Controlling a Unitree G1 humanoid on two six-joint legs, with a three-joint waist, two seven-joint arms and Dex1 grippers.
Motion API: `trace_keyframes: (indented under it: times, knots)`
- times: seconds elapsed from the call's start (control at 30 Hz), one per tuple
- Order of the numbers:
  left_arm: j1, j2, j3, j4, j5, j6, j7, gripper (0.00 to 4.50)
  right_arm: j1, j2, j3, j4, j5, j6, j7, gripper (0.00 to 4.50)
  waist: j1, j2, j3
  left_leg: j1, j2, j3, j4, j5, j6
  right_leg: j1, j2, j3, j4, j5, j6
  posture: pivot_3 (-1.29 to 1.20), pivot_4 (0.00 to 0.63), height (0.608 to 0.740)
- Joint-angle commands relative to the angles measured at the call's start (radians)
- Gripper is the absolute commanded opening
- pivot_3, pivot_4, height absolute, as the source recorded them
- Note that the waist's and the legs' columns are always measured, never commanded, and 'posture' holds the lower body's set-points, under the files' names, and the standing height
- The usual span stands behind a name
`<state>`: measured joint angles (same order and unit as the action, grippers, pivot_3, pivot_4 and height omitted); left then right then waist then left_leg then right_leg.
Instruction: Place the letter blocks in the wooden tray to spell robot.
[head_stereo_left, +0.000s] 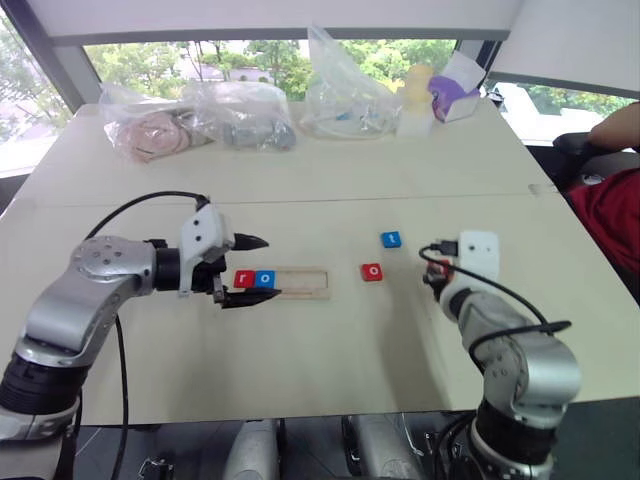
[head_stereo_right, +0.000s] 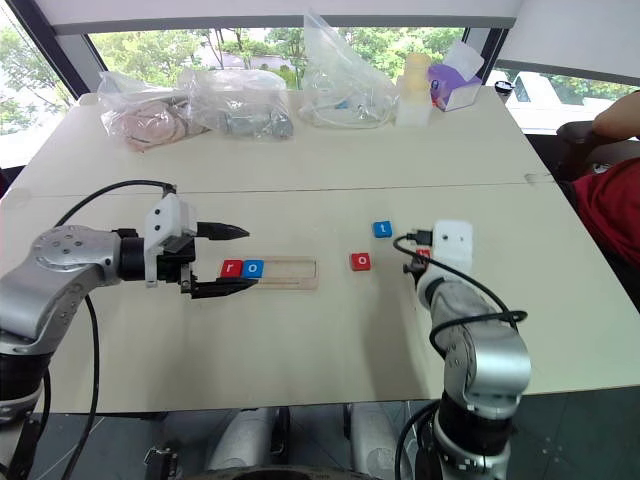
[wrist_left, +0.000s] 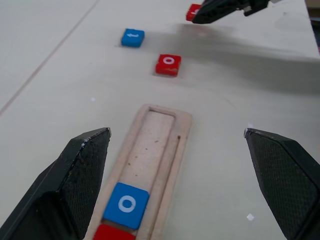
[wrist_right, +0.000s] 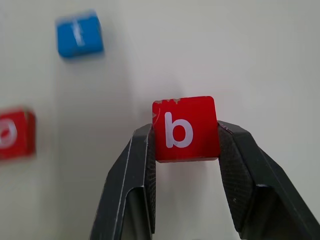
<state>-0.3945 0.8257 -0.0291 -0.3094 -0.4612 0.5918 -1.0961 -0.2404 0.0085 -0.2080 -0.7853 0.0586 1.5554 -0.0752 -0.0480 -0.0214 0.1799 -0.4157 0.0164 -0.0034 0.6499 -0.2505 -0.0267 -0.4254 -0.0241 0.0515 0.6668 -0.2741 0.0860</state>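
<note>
Right gripper (wrist_right: 186, 145) clamped on the red b block (wrist_right: 185, 128), pinched by its two sides, letter facing the wrist camera. Left gripper (head_stereo_left: 246, 270) spread wide, fingers straddling the left end of the wooden tray (head_stereo_left: 300, 281), where red r (head_stereo_left: 244, 279) and blue o (head_stereo_left: 264, 279) sit. Red o (head_stereo_left: 372, 271) and blue t (head_stereo_left: 391, 239) lie loose on the table (head_stereo_left: 330, 340) between tray and right gripper.

Tiles read: red "b" (wrist_right: 185, 129), blue "o" (wrist_left: 127, 204), red "o" (wrist_left: 168, 63).

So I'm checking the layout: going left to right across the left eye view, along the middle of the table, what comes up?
Left gripper → red r block → blue o block → red o block → blue t block → right gripper
</note>
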Motion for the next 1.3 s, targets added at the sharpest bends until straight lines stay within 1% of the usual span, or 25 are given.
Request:
trace_keyframes:
  times: [0.03,0.13,0.3,0.37,0.47,0.6,0.63,0.67,0.7,0.73,0.77,0.8,0.83,0.9,0.93,1.0,1.07,1.2,1.3]
  knots:
    - [-0.035,-0.001,-0.017,0.033,0.028,-0.052,-0.016,4.5,-0.001,0.057,-0.018,-0.054,-0.008,0.059,-0.005,1.16,0.0,0.0,0.0,0.0,0.0,0.0,0.0,0.0,0.0,0.0,0.0,0.0,0.0,0.0,0.0,0.0,0.15,0.735]
    - [-0.049,-0.007,-0.039,0.059,0.049,-0.077,-0.026,4.5,-0.001,0.079,-0.01,-0.041,-0.019,0.059,-0.011,1.16,0.004,0.0,0.0,0.0,0.0,0.0,0.0,0.0,0.0,0.001,-0.001,0.0,-0.001,0.0,0.0,0.0,0.15,0.735]
    - [-0.048,-0.012,-0.045,0.064,0.055,-0.085,-0.031,4.5,0.0,0.1,-0.008,-0.024,-0.029,0.059,-0.013,3.61,0.004,0.0,0.0,-0.001,0.0,0.001,0.0,0.0,0.0,0.001,-0.002,0.0,-0.002,0.0,0.0,0.0,0.15,0.735]
    - [-0.043,-0.002,-0.033,0.066,0.055,-0.085,-0.033,4.5,-0.029,0.081,-0.03,-0.039,-0.039,0.037,-0.016,4.46,0.004,0.0,0.0,-0.001,0.0,0.001,0.0,0.0,0.0,0.001,-0.002,0.0,-0.002,0.0,0.0,0.0,0.15,0.735]
    - [-0.046,0.01,-0.01,0.079,0.041,-0.076,-0.041,4.5,-0.093,0.083,-0.104,-0.049,-0.017,-0.02,0.025,4.46,0.002,0.0,0.0,-0.001,0.0,0.001,0.0,0.0,0.0,0.001,-0.002,0.0,-0.002,0.0,0.001,0.0,0.15,0.735]
    - [-0.063,0.03,0.016,0.076,-0.023,-0.012,-0.082,4.5,-0.11,-0.107,-0.108,-0.011,0.075,-0.111,0.204,4.46,0.004,0.0,0.0,-0.001,0.0,0.001,0.0,0.0,0.0,0.001,-0.002,0.0,-0.002,0.0,0.001,0.0,0.15,0.735]
    - [-0.066,0.034,0.017,0.073,-0.031,-0.007,-0.09,4.5,-0.119,-0.131,-0.13,0.011,0.126,-0.125,0.271,4.46,0.004,0.0,0.0,-0.001,0.0,0.001,0.0,0.0,0.0,0.001,-0.002,0.0,-0.002,0.0,0.001,0.0,0.15,0.735]
    - [-0.068,0.04,0.017,0.062,-0.043,0.001,-0.101,4.5,-0.132,-0.159,-0.185,0.051,0.202,-0.136,0.367,4.46,0.004,0.0,0.0,-0.001,0.0,0.001,0.0,0.0,0.0,0.001,-0.002,0.0,-0.002,0.0,0.001,0.0,0.15,0.735]
    - [-0.068,0.044,0.016,0.05,-0.055,0.01,-0.111,4.5,-0.118,-0.223,-0.209,0.089,0.278,-0.18,0.489,4.46,0.004,0.0,0.0,-0.001,0.0,0.001,0.0,0.0,0.0,0.001,-0.002,0.0,-0.002,0.0,0.001,0.0,0.15,0.735]
    - [-0.067,0.048,0.016,0.037,-0.07,0.02,-0.119,4.5,-0.076,-0.315,-0.203,0.12,0.33,-0.254,0.624,4.46,0.004,0.0,0.0,-0.001,0.0,0.001,0.0,0.0,0.0,0.001,-0.002,0.0,-0.003,0.0,0.001,0.0,0.15,0.735]
    - [-0.063,0.051,0.017,0.023,-0.085,0.034,-0.124,4.5,-0.015,-0.413,-0.184,0.154,0.348,-0.362,0.749,4.46,0.006,0.0,0.001,-0.001,0.0,0.001,0.0,0.0,0.0,0.002,-0.002,0.0,-0.003,0.0,0.001,0.0,0.15,0.735]
    - [-0.057,0.055,0.019,0.01,-0.096,0.044,-0.128,4.5,0.045,-0.504,-0.166,0.204,0.349,-0.464,0.846,4.46,0.009,0.0,0.001,-0.001,-0.001,0.0,0.0,0.0,0.0,0.003,-0.003,-0.001,-0.004,-0.001,0.002,0.0,0.15,0.735]
    - [-0.048,0.063,0.018,-0.001,-0.099,0.049,-0.131,4.5,0.108,-0.615,-0.124,0.3,0.293,-0.619,0.935,4.46,0.011,0.0,0.001,-0.001,-0.001,0.0,0.0,0.0,0.0,0.005,-0.003,-0.002,-0.005,-0.002,0.003,0.0,0.15,0.735]
    - [-0.039,0.063,0.014,-0.004,-0.079,0.033,-0.114,4.5,0.165,-0.751,-0.069,0.444,0.257,-0.773,1.048,4.46,0.009,-0.001,0.001,0.0,-0.002,0.001,0.0,-0.001,0.001,0.007,-0.004,-0.002,-0.006,-0.003,0.005,0.0,0.15,0.735]
    - [-0.037,0.061,0.007,-0.001,-0.062,0.022,-0.1,4.5,0.167,-0.777,-0.058,0.501,0.263,-0.823,1.083,4.46,0.009,-0.001,0.001,0.001,-0.002,0.001,0.0,-0.001,0.001,0.008,-0.004,-0.001,-0.007,-0.003,0.005,0.0,0.15,0.735]
    - [-0.016,0.062,0.001,-0.035,-0.074,0.031,-0.101,4.5,0.13,-0.778,-0.052,0.617,0.279,-0.918,1.112,4.46,-0.002,-0.002,0.002,0.006,-0.002,0.002,0.0,-0.001,0.001,0.012,-0.003,0.0,-0.007,-0.003,0.005,0.0,0.15,0.735]
    - [-0.004,0.061,0.005,-0.067,-0.094,0.049,-0.095,4.5,0.115,-0.794,-0.013,0.706,0.238,-1.032,1.133,4.46,-0.011,-0.002,0.003,0.011,-0.001,0.003,0.0,-0.001,0.002,0.016,-0.001,0.001,-0.008,-0.002,0.003,0.0,0.15,0.735]
    - [0.018,0.071,0.005,-0.106,-0.101,0.057,-0.089,4.5,0.086,-0.796,0.036,0.807,0.211,-1.168,1.16,4.46,-0.005,-0.002,0.002,0.012,0.0,0.002,0.0,-0.001,0.001,0.017,-0.001,0.001,-0.006,-0.002,0.003,0.0,0.15,0.735]
    - [0.022,0.074,-0.005,-0.106,-0.092,0.051,-0.088,4.5,0.078,-0.799,0.078,0.83,0.204,-1.226,1.185,4.46,0.003,-0.002,0.002,0.012,0.0,0.002,0.001,-0.001,0.001,0.017,-0.002,0.001,-0.006,-0.002,0.004,0.0,0.15,0.735]
